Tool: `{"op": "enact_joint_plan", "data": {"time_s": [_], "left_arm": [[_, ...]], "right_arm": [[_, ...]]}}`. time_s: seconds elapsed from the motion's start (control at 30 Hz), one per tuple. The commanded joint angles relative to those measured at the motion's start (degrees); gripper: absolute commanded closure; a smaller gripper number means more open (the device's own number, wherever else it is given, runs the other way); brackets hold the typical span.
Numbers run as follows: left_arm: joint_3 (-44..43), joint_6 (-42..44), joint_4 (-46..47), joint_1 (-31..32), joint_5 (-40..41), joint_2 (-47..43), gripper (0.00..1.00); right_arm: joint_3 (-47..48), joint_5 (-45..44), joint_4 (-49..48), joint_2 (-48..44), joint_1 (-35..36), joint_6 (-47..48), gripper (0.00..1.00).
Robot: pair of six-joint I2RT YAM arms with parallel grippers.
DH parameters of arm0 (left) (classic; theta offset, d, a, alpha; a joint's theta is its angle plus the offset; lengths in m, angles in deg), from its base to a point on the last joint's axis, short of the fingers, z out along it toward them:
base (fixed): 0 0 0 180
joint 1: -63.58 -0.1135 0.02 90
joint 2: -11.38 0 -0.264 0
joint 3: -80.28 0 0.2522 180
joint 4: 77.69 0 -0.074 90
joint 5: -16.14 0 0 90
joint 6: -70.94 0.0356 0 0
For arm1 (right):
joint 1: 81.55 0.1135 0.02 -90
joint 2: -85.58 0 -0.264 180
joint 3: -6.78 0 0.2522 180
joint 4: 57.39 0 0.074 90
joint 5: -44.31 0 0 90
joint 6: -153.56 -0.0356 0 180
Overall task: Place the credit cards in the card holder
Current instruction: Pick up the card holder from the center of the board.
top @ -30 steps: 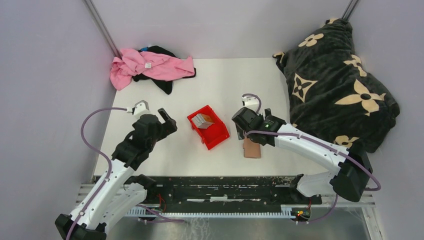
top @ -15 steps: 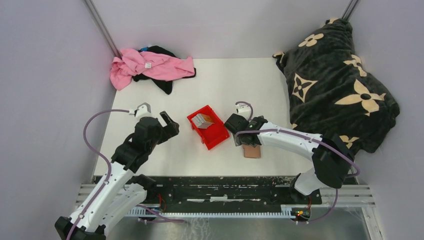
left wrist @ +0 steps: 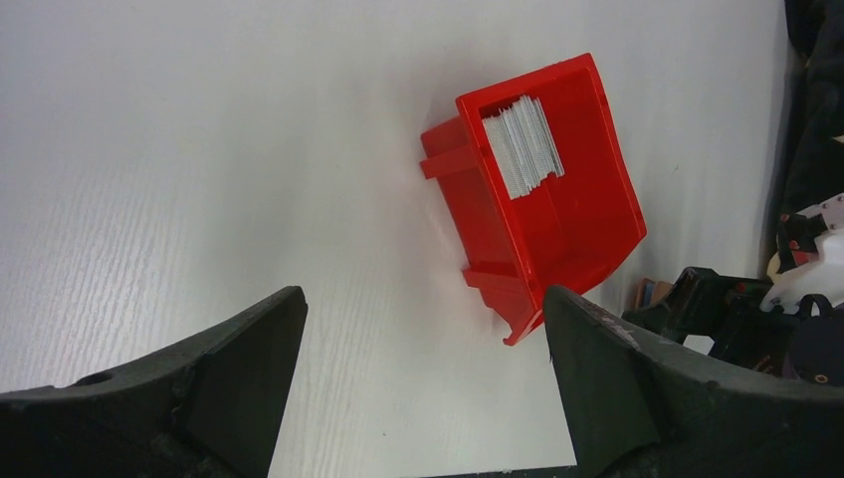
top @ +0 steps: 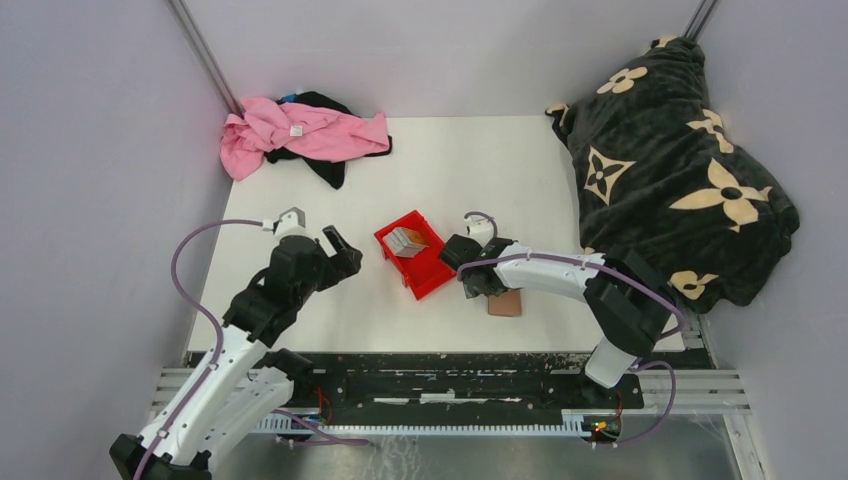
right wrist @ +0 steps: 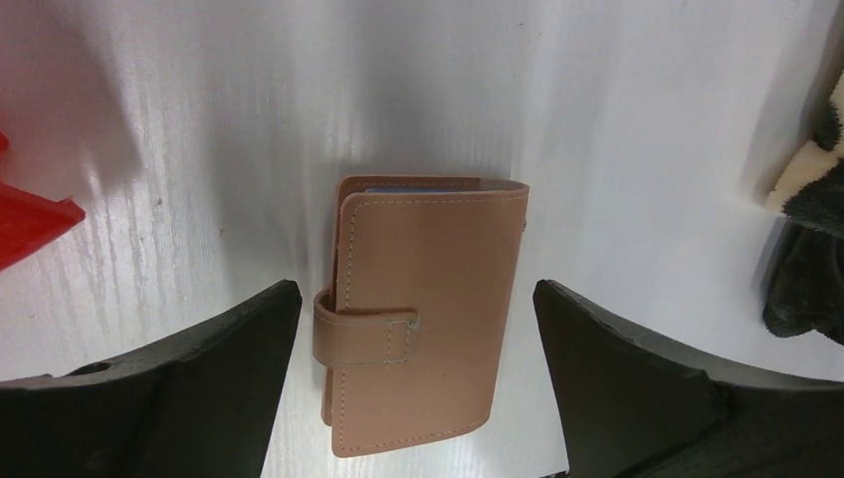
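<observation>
Straddling closed holder [right wrist: 438, 299] with right claw [right wrist: 410, 291] wide open, empty; lower squarely, pinch long edges, keep off tab [right wrist: 366, 339].

Robot lab cell: bare grey walls [top: 90, 150], white table [top: 470, 170], mounting rail [top: 450, 400].

From above, the right claw [top: 479, 284] covers part of the card holder [top: 507, 304]; the stacked credit cards [top: 406, 240] are too small to count.

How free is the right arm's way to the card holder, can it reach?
Likely yes: the right end effector hangs open straight above the closed card holder, with nothing between them.
</observation>
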Motion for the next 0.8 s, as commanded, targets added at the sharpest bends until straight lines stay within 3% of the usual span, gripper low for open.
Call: {"op": "enact_joint_plan", "data": {"time_s": [0.0, 0.23, 0.53, 0.77], "left_arm": [[0.6, -0.6, 1.7, 0.4, -2.5, 0.5, 0.05], [4.3, -2.6, 2.8, 2.0, -4.2, 0.6, 0.15], [8.7, -5.6, 9.4, 6.3, -3.9, 5.3, 0.35], [9.5, -7.0, 15.0, 10.8, -0.8, 13.4, 0.41]], "right_arm": [[-0.2, -1.6, 0.3, 1.9, 0.0, -3.7, 0.07], [-0.8, -0.1, 1.4, 4.2, -1.0, -6.2, 0.24], [-0.3, 0.9, 2.0, 3.2, -1.1, -5.5, 0.74], [1.5, 1.1, 3.6, 1.6, -1.1, -3.1, 0.93]]}}
